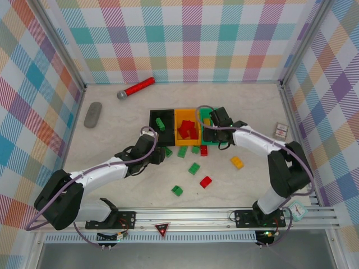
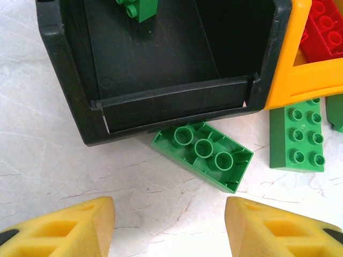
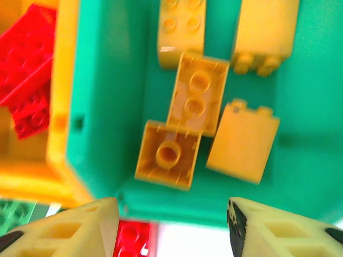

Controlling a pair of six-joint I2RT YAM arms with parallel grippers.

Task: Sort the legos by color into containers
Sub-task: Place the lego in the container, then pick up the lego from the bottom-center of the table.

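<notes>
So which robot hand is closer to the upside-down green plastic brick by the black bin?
Left. The left gripper sits just before that upside-down green plastic brick; the right gripper hovers over the green plastic bin, two bins away.

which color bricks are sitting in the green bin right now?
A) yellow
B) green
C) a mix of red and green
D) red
A: the right wrist view shows yellow bricks lying on the floor of the green bin, while the red bricks sit next door in the orange bin.
</notes>
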